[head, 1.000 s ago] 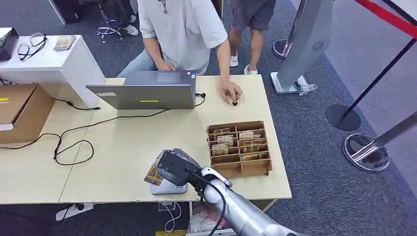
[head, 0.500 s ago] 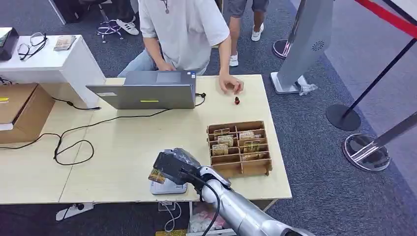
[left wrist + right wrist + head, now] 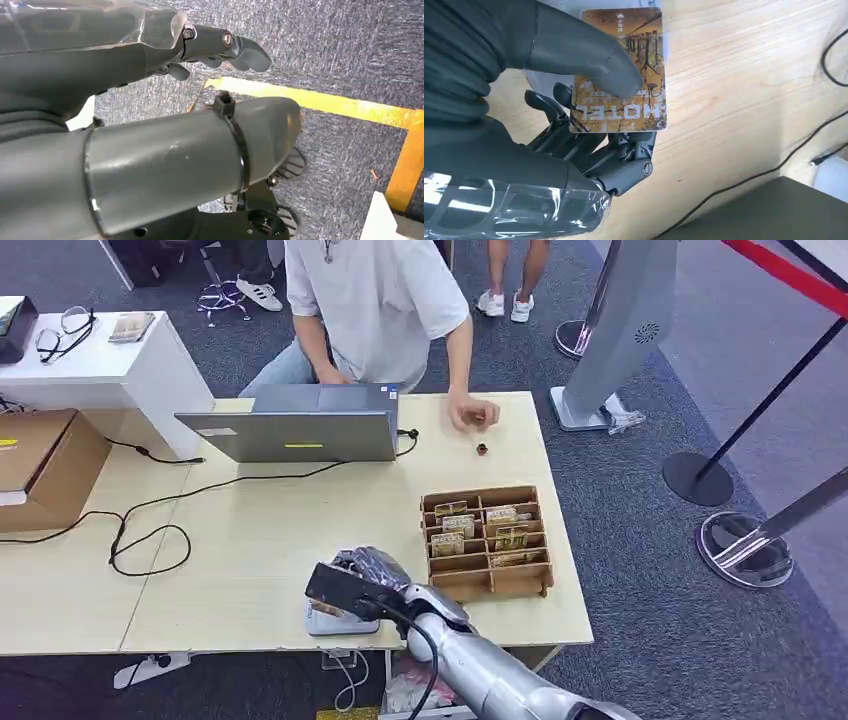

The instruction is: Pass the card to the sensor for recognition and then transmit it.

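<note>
The right robot hand [image 3: 365, 575] is low in the frame, just left of centre, sitting right over the white sensor [image 3: 335, 620] at the near edge of the surface [image 3: 250, 540]. The wrist camera tells the story: the card [image 3: 624, 75], a hotel key card with a tree scene, is pinched between the thick grey thumb on its printed face and the dark fingers [image 3: 624, 160] bunched beneath it. So the right robot hand is closed on the card, firmly by the look of it.

This reads as the scan step. To do it well, I'd say keep the card's face flat and parallel to the sensor's top, bring it down close, and hold steady rather than sweep across. The thumb covers much of the card's middle, so the free end beyond the fingertips is the part to present. Whether the card touches the sensor I cannot tell; the hand hides the gap from above.

The wooden card tray [image 3: 488, 540] stands just right of the hand, several cards upright in its slots. A person [image 3: 375, 300] sits behind the laptop [image 3: 295, 430] at the top of the frame.

The left robot hand [image 3: 220, 42] hangs over grey carpet, fingers nearly straight, holding nothing.
</note>
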`<state>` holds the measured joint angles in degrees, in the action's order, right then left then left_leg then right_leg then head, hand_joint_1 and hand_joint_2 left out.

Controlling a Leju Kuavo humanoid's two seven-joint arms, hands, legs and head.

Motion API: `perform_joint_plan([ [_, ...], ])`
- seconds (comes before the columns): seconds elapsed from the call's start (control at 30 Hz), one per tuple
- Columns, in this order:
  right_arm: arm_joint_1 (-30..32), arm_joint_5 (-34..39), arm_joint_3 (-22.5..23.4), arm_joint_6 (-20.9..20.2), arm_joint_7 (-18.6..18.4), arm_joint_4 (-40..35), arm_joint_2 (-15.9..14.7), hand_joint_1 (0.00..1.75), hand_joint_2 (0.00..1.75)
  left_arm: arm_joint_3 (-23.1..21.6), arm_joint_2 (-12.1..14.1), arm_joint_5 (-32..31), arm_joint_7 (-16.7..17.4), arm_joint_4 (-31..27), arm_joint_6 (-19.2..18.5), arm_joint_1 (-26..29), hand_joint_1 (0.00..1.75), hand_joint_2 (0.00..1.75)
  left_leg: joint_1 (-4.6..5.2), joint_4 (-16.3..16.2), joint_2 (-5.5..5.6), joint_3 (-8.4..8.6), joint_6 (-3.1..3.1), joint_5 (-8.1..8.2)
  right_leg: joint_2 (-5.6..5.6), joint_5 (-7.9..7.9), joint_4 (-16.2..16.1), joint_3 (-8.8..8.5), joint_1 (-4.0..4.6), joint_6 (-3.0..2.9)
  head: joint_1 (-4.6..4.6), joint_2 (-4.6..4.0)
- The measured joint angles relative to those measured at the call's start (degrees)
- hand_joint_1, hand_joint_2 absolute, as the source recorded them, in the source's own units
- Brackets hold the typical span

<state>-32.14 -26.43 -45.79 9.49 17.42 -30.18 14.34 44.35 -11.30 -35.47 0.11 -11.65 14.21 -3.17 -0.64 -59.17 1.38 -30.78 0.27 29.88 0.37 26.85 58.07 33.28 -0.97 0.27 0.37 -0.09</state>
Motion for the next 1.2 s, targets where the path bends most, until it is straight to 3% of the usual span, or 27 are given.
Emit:
perform_joint_plan([
  [0.43,-0.44,-5.20,-2.51,4.35,-2.69,1.60,0.13,1.75,1.75,0.00,0.02,-0.59,0.00,0.00,-0.22,0.00,0.00,0.00,0.00,0.00,0.00,0.00,0.00,0.00,0.00,0.00,0.00,0.00,0.00,0.00,-0.02,0.00],
  [0.73,-0.52,-10.71,-4.28,7.80,-6.47,2.19,0.31,1.75,1.75,0.00,0.02,-1.03,0.00,0.00,-0.68,0.00,0.00,0.00,0.00,0.00,0.00,0.00,0.00,0.00,0.00,0.00,0.00,0.00,0.00,0.00,0.00,0.00],
  [1.2,-0.50,-14.40,-5.51,9.09,-9.00,3.04,0.74,1.75,1.75,0.00,0.02,-1.51,0.00,0.00,-1.01,0.00,0.00,0.00,0.00,0.00,0.00,0.01,0.00,0.00,0.00,0.00,0.00,0.00,0.00,0.00,-0.02,0.00],
])
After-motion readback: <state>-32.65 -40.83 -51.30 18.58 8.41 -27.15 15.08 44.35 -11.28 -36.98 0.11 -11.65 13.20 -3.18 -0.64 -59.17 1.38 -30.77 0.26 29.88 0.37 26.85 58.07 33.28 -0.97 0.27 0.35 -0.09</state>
